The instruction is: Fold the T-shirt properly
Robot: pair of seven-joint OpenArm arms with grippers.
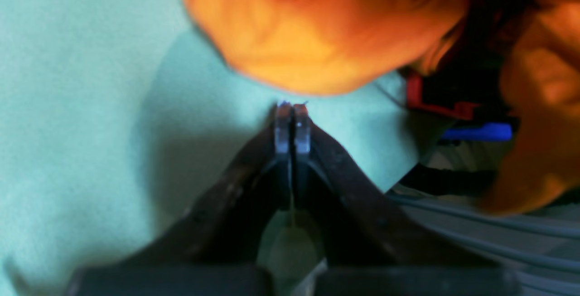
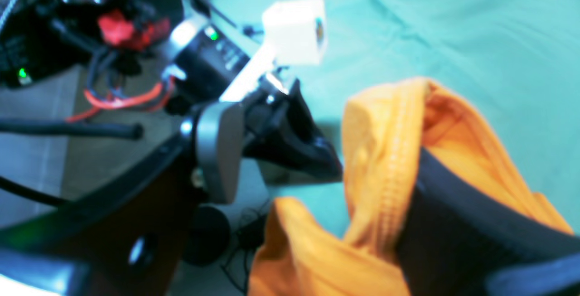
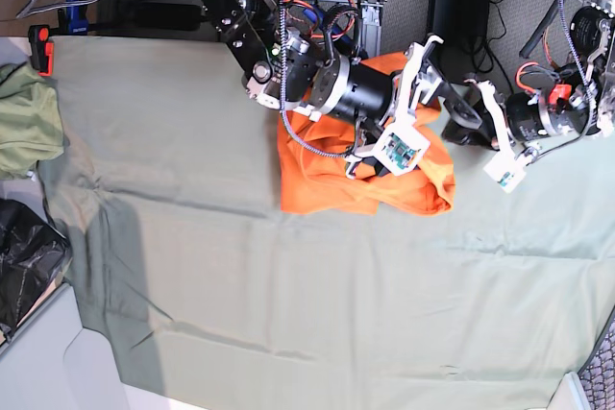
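Shirt status: the orange T-shirt (image 3: 332, 184) is bunched in a lump near the top middle of the base view, on the pale green cloth (image 3: 288, 304) covering the table, nowhere near flat yet.

Right claw (image 2: 380, 169) is spread wide, with a ribbed hem or collar band of the shirt draped over its one finger, so fabric is hooked on it rather than pinched. Left claw (image 1: 292, 110) is pressed together on nothing, tips resting just short of the shirt's edge, right of the pile in the base view.

My take on doing this step well: don't start folding a wad. Get each claw onto a distinct edge, lift so the thin fabric hangs free, then lay it flat. Watch that the band doesn't stay snagged on that right finger, or it'll drag the whole pile along.

There's also an olive-green garment (image 3: 24, 117) at the far left edge, well apart.
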